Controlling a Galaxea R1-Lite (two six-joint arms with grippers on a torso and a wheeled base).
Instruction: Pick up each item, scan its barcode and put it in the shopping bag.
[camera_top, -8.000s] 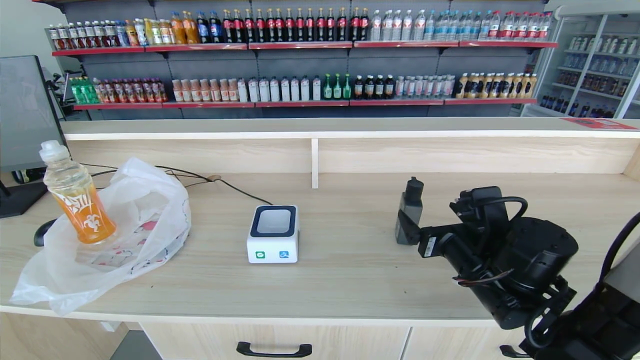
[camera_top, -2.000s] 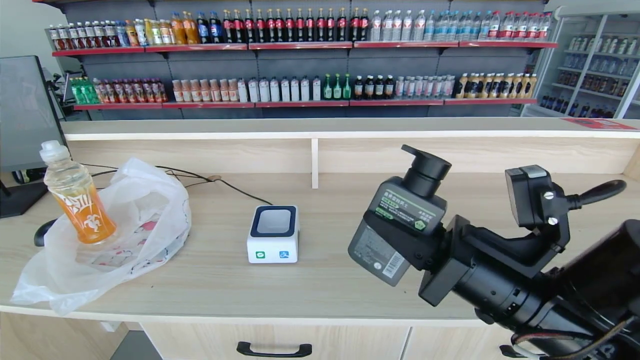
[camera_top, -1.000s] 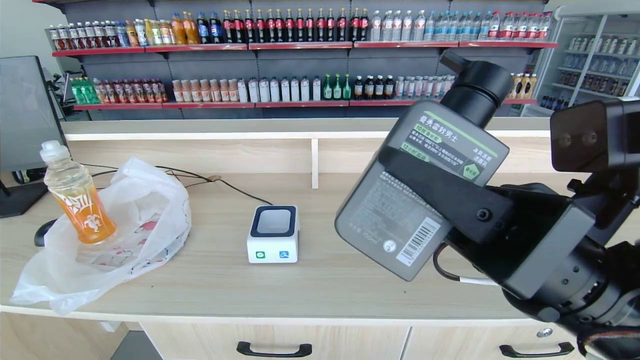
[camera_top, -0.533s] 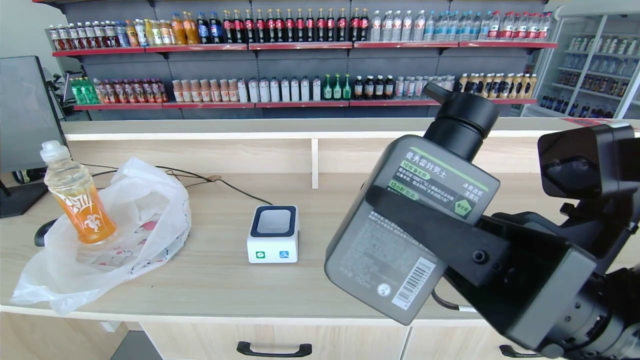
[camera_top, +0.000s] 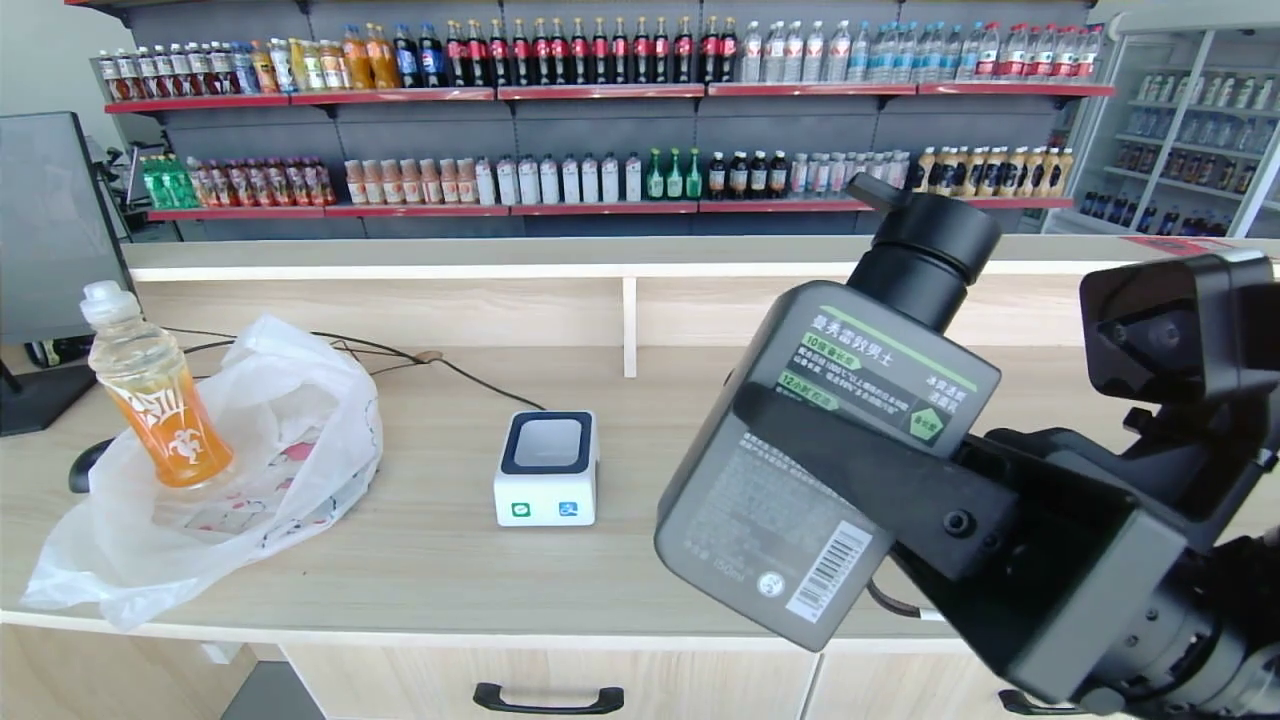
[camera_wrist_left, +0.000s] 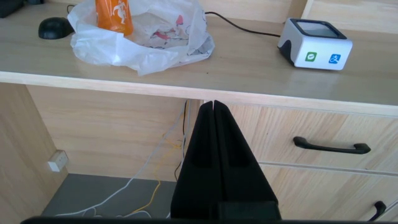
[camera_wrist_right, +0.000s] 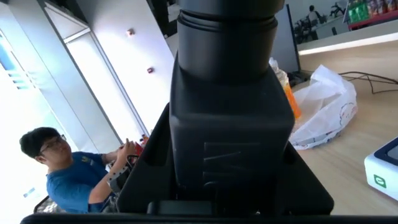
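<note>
1. The right gripper's jaws are clamped on the grey pump bottle. One finger lies slantwise across its label face and the other is hidden behind it. The left gripper's jaws are pressed together on nothing, hanging below the counter edge, in front of the drawers.
2. The bottle hangs in the air over the right part of the counter, tilted with its pump cap up and away. It is well apart from the scanner.
3. The barcode sits at the lower corner of the label, just clear of the finger, and faces up toward the head camera.
4. The step in hand looks like the scan. The scanner's window faces up, so the wrist should roll until the barcode looks down.
5. Carry the bottle to the left, bring the barcode over the window, near but not touching, and hold it steady.
6. Grip firmly through the roll, because the bottle looks smooth and could slip between the fingers.
7. The bag lies beyond the scanner on the left with an orange drink standing in it, so plan the drop to miss that drink.
</note>
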